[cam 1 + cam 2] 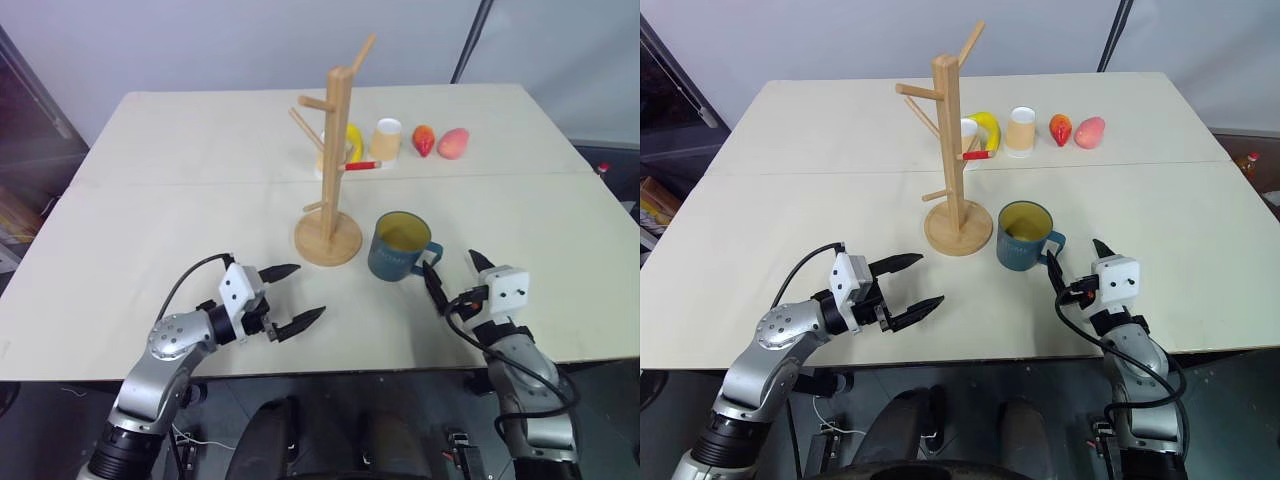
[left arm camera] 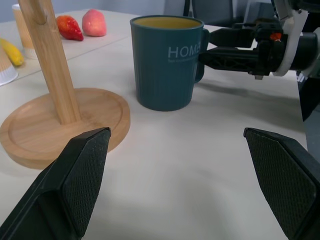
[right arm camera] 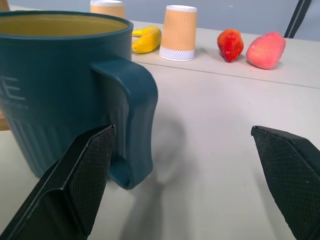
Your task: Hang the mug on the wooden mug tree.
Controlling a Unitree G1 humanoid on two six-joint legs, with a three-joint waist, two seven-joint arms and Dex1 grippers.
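mug handle faces right gripper [image 1: 452,278], just ahead of its wide-open, empty fingers.
mug [image 1: 399,245] upright beside mug tree [image 1: 335,160]; left gripper [image 1: 290,296] open, empty, farther off.

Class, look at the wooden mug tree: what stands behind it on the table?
Behind the wooden mug tree, a yellow banana peeks out. A white-rimmed cup shows partly; the post covers the rest.

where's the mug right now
In the head views the mug stands upright on the table, just right of the mug tree base, with the open right pincer by its handle.
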